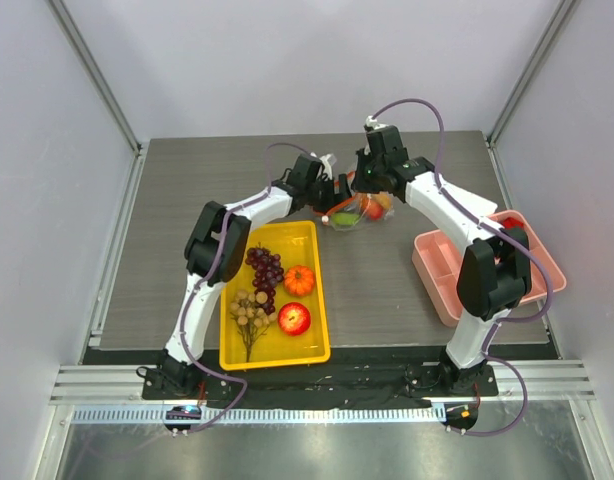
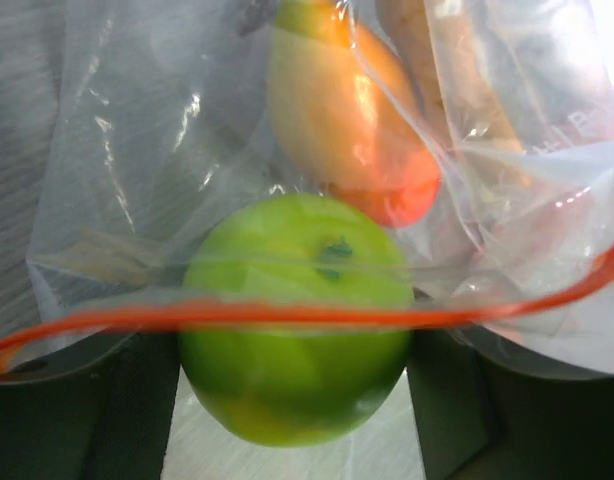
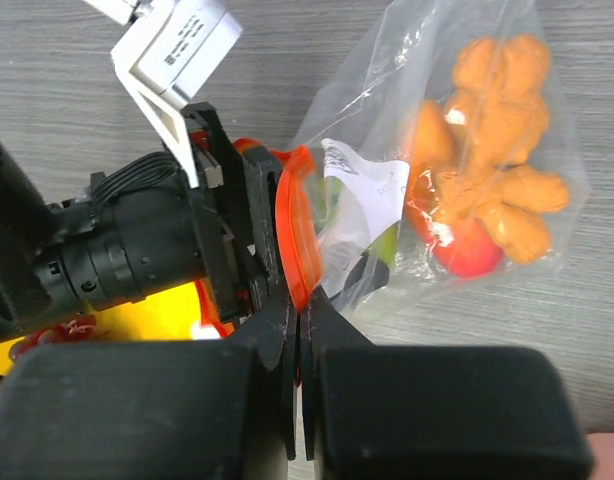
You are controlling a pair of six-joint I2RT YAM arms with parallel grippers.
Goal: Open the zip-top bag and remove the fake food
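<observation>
Pinching: right gripper (image 3: pixel 299 305), fingers pressed together on the zip strip (image 2: pixel 287 315), clamped tight with no gap between the pads.
Left gripper (image 1: pixel 339 195): pushed into the bag mouth from the left, grasping the green apple (image 2: pixel 297 340); the apple fills the space between both fingers.
Zip-top bag (image 3: pixel 437 120): mid-bench, toward the far edge, held between the two grippers; mouth faces left, body trails right. Can't tell whether its body rests on the bench (image 1: pixel 387 290) or hangs just above it.
Zip strip position: runs across the front of the green apple in the left wrist view, so the apple sits right at the mouth, partly under the film.
Bag contents: yellow-orange piece (image 2: pixel 337 110) just behind the green apple, knobbly orange piece (image 3: pixel 497 130) at the closed end, red piece (image 3: pixel 467 250) touching it.
Yellow tray (image 1: pixel 275 358): near-left part of the bench, close to the near edge, just left of the bag.
Tray contents: purple grapes (image 1: pixel 265 268) at its far end, orange pumpkin (image 1: pixel 299 280) beside them, tan cluster (image 1: pixel 250 308) and red apple (image 1: pixel 294 318) nearer the near edge.
Pink tray (image 1: pixel 427 265): against the right edge, partly hidden by the right arm; contents too hidden to tell.
</observation>
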